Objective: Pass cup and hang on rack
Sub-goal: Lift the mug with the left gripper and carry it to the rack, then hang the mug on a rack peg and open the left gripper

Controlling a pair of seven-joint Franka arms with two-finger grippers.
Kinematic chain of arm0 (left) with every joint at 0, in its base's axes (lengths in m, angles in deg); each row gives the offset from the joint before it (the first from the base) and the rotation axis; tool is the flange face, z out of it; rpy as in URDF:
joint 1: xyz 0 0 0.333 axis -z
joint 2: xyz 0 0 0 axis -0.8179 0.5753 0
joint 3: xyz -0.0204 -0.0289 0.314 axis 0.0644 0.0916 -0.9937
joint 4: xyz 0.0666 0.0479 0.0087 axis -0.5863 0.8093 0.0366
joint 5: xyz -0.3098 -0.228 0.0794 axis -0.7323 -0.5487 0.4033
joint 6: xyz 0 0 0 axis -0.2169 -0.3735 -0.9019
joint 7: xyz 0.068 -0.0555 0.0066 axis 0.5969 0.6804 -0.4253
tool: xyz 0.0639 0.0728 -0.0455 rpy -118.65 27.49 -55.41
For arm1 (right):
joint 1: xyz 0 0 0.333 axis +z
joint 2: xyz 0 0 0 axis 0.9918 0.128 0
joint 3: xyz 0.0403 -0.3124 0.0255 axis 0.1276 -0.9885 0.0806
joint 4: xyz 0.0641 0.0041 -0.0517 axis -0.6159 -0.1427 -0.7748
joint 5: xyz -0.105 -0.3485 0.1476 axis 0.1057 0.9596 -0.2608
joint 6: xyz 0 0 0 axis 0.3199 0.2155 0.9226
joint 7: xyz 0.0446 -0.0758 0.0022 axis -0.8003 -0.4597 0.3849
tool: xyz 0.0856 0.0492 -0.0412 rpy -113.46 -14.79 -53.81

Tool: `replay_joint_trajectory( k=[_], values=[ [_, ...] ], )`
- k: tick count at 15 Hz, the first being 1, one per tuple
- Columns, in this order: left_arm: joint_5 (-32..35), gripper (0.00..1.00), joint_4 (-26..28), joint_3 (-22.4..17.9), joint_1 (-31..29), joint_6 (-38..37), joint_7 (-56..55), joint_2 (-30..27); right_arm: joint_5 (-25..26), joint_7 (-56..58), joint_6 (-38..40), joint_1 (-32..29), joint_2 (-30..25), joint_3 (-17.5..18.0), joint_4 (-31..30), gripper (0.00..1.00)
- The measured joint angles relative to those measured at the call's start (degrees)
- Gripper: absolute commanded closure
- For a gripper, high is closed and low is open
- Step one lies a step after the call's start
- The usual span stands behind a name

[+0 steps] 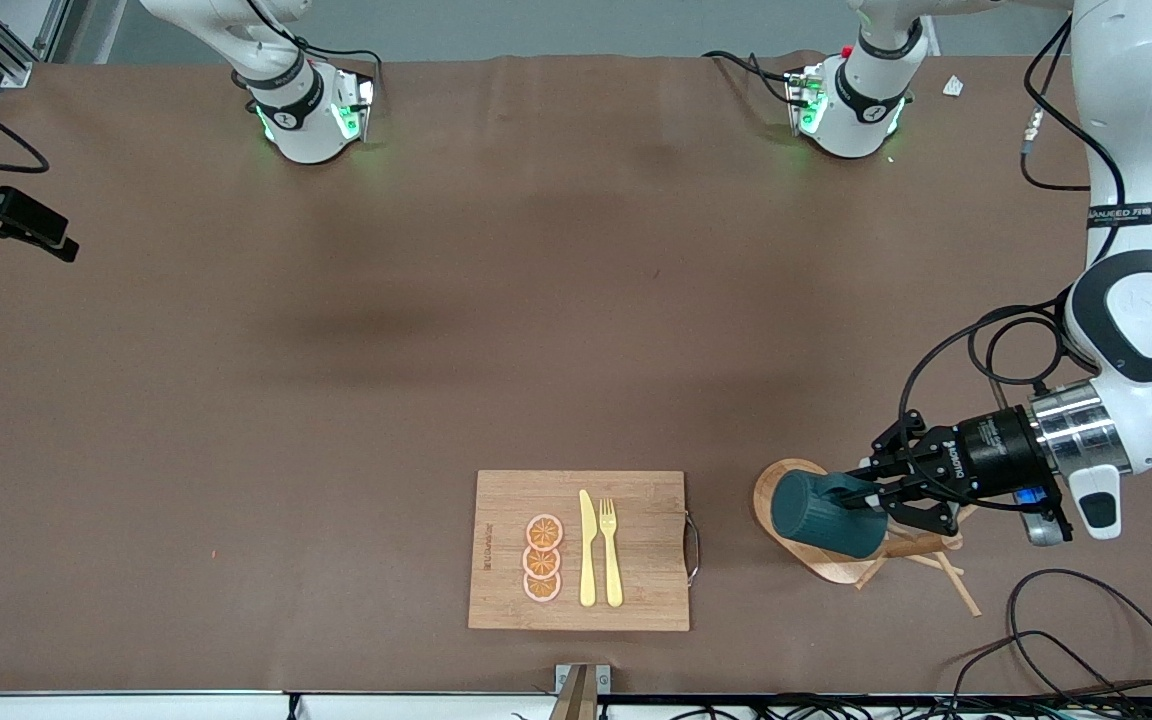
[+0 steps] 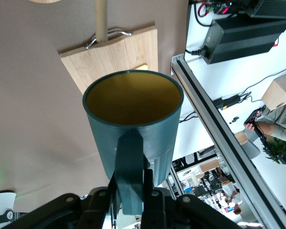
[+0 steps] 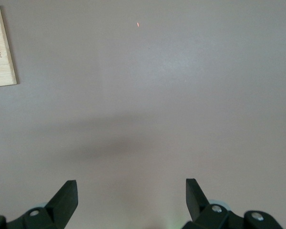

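Note:
My left gripper (image 1: 861, 497) is shut on the side handle of the dark teal cup (image 1: 826, 515) and holds it on its side in the air over the rack's oval base (image 1: 784, 480). The rack's thin pegs (image 1: 941, 565) stick out under my wrist; the cup and gripper hide most of its post. In the left wrist view both fingers (image 2: 150, 191) clamp the handle of the cup (image 2: 133, 119), its yellow inside shows, and the rack's post (image 2: 101, 21) stands above its rim. My right gripper (image 3: 128, 191) hangs open over bare table with nothing between its fingers.
A bamboo cutting board (image 1: 646, 590) with three orange slices (image 1: 542, 559), a yellow knife (image 1: 587, 550) and a yellow fork (image 1: 610, 550) lies near the front edge, beside the rack. Loose black cables (image 1: 1086, 640) trail at the left arm's end.

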State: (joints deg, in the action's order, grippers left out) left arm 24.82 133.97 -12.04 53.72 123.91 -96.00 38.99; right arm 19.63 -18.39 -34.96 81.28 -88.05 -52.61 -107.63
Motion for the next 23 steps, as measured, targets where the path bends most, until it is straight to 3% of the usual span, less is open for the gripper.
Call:
replay_joint_trajectory(
  k=[8, 23],
  values=[
    [0.0, 1.00, 0.2, -0.3, -1.5, 0.1, 0.0, 2.2, 0.0, 0.0, -0.1, 0.0, -3.0, 0.1, -2.4, 0.00],
    [0.0, 1.00, 0.4, -0.5, -3.9, 0.1, 0.0, 5.3, 0.0, 1.2, 0.0, 0.0, -3.1, 0.1, -2.9, 0.00]
  ],
)
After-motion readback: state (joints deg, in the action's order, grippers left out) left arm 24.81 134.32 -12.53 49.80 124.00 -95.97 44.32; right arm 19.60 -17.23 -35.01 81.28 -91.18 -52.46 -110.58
